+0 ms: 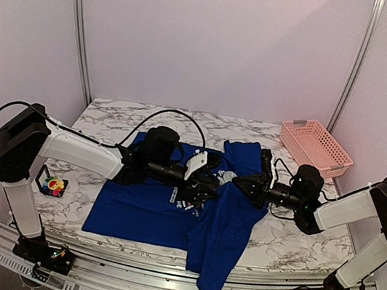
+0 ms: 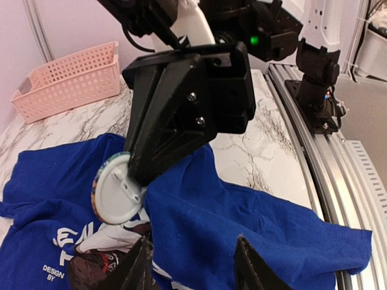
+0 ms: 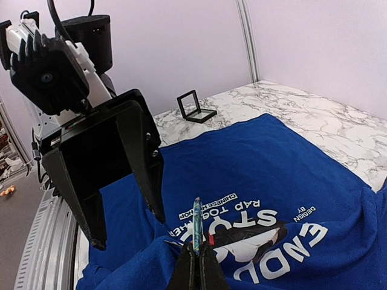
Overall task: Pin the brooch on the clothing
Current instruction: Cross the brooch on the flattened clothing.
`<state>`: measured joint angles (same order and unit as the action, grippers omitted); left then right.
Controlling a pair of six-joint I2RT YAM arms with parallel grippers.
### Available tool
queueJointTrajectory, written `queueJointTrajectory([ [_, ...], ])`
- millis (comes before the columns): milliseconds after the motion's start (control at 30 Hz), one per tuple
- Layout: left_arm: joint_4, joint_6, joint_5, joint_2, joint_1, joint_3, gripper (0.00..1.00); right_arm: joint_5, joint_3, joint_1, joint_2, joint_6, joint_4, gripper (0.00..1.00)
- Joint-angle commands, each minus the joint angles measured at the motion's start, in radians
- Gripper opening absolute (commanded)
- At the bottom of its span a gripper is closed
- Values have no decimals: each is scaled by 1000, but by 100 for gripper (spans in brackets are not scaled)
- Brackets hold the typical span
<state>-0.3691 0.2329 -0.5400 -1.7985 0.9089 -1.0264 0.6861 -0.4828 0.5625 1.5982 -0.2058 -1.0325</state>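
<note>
- Grippers meet over the chest print (image 1: 195,203) in the top view. The left gripper (image 1: 201,187) and the right gripper (image 1: 236,183) point at each other, tips near together, low over the royal-blue T-shirt (image 1: 142,214). The T-shirt lies spread on the marble table (image 1: 295,246), with one part hanging over the near edge. The brooch (image 1: 55,183) is in the right gripper's fingers, over the T-shirt. A small thing of yellow, red and green is at a black open-frame holder (image 1: 45,173) near the table's left edge; inside it or just beside it, I cannot tell. A pink basket (image 1: 316,146) stands behind the right gripper at the far right corner. How the jaws stand is too small to read here.
- Left wrist view: the left gripper's own fingertips (image 2: 136,269) stand apart at the bottom edge with nothing clamped, and a fold of blue cloth lies under the gap. Straight ahead, the right gripper (image 2: 136,174) is closed on the edge of the brooch, a round pale disc (image 2: 113,194) with a coloured rim, its pale face turned this way. The disc is down at the cloth beside a raised fold, just above the print; whether it touches, I cannot tell.
- Right wrist view: the right gripper's fingers (image 3: 208,275) are pressed together on the brooch, which shows edge-on as a thin coloured strip rising between them. Just beyond, the left gripper's two fingers are spread and point down at the T-shirt, with nothing between them. White lettering lies just right of the right gripper's tips. The holder stands far beyond the left gripper on bare marble.
</note>
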Motion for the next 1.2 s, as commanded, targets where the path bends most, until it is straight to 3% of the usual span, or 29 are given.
queueJointTrajectory([
  [0, -72, -44, 27, -55, 14, -53, 44, -10, -25, -2, 1, -12, 5, 0],
  [133, -73, -78, 35, -85, 15, -71, 34, -1, -25, -3, -11, -8, 15, 0],
  [433, -67, -87, 43, -108, 27, -77, 0, 38, -31, -3, -29, -16, 10, 0],
  [900, -68, -71, 74, -123, 31, -109, 0, 55, -22, -3, -80, -28, 25, 0],
  [1167, -2, 37, 5, -41, 31, -84, 0, -179, -5, -4, -140, 227, 228, 0],
])
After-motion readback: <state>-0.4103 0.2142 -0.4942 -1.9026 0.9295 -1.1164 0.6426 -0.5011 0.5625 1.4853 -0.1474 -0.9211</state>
